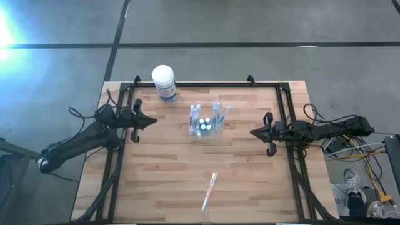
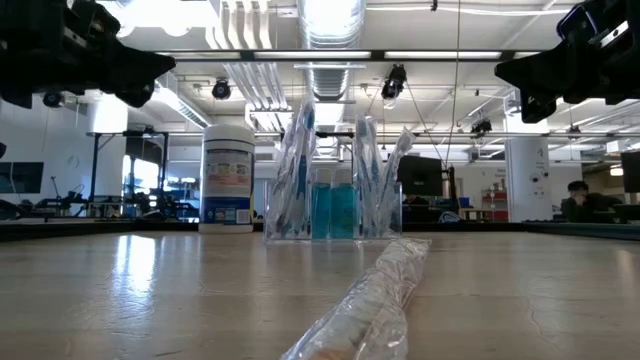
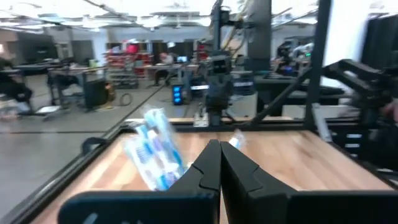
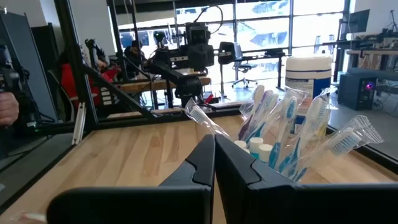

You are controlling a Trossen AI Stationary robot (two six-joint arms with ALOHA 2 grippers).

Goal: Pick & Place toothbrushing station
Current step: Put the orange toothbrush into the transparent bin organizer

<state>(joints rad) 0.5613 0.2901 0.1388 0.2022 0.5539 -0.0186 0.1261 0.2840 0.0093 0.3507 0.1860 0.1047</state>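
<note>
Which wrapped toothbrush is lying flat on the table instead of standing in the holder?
The wrapped toothbrush alone near the table's front edge, lying flat on bare wood. All the others stand upright in the clear holder mid-table.

The toothbrushing station [image 1: 206,127] is a small, clear, colourless plastic holder standing upright on the counter [image 1: 162,169], just above the centre of the high view. Wrapped toothbrushes [image 1: 218,114] stick up from it, fanning outward, and small white-capped tubes [image 1: 204,123] sit inside. It stands free, with nothing gripping it.
</note>
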